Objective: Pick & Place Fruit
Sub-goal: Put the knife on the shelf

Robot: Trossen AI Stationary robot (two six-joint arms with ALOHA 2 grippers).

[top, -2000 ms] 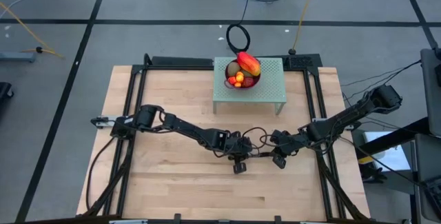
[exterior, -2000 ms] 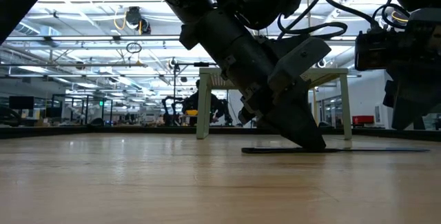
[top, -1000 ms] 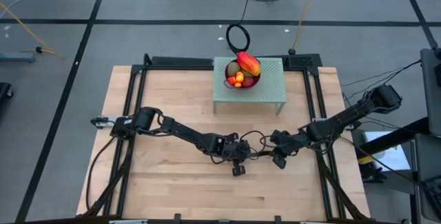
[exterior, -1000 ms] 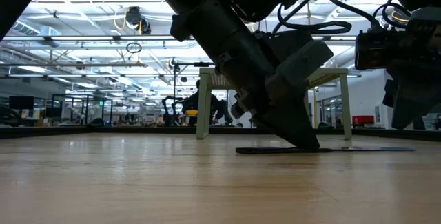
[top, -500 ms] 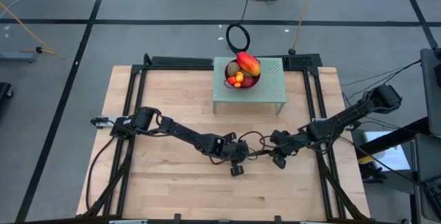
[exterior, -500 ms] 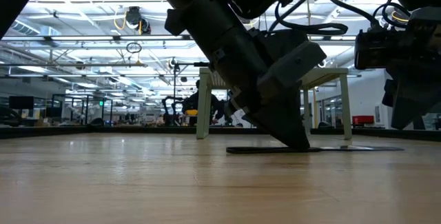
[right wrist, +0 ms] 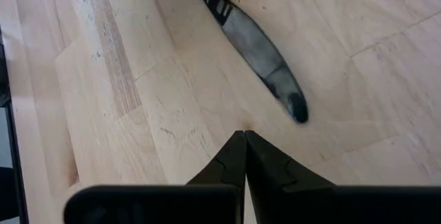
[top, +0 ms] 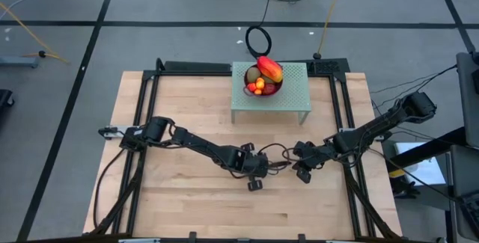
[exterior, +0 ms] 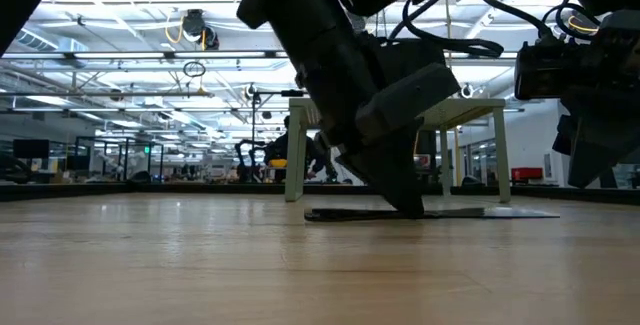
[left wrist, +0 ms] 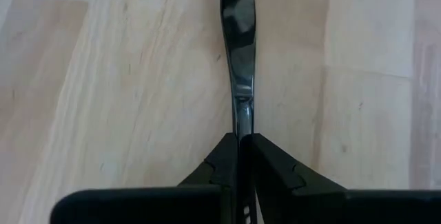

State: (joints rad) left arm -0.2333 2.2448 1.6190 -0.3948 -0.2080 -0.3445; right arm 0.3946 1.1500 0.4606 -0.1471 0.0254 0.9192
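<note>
The fruit (top: 260,84) lies heaped in a purple bowl (top: 274,91) on a green perforated stand (top: 293,97) at the table's far edge, with the red-yellow mango (top: 270,69) on top. Both grippers are far from it, at mid-table. A long knife (exterior: 480,212) lies flat on the wood. My left gripper (top: 254,185) is shut on the knife. My right gripper (top: 302,176) is shut just right of it, and the blade tip (right wrist: 298,110) lies a short way ahead of its fingertips, apart from them. My left gripper pinches the knife between its two fingers at the narrow part (left wrist: 242,114) where the dark handle meets the blade. The fingers (exterior: 400,197) come down slanting from the table's left and lie along the knife. The knife rests flat on the table, the handle end (exterior: 325,215) sticking out left and the blade (exterior: 500,212) right.
The stand's pale legs (exterior: 295,155) rise behind the grippers at the table's far side. A black frame (top: 142,116) runs along the table's edges. Bare wood lies to the left and near side of the grippers.
My left gripper has moved toward the table's left and slightly nearer, staying shut. The knife has slid flat along the table with it, to the left, so its blade tip now lies farther from my right gripper.
</note>
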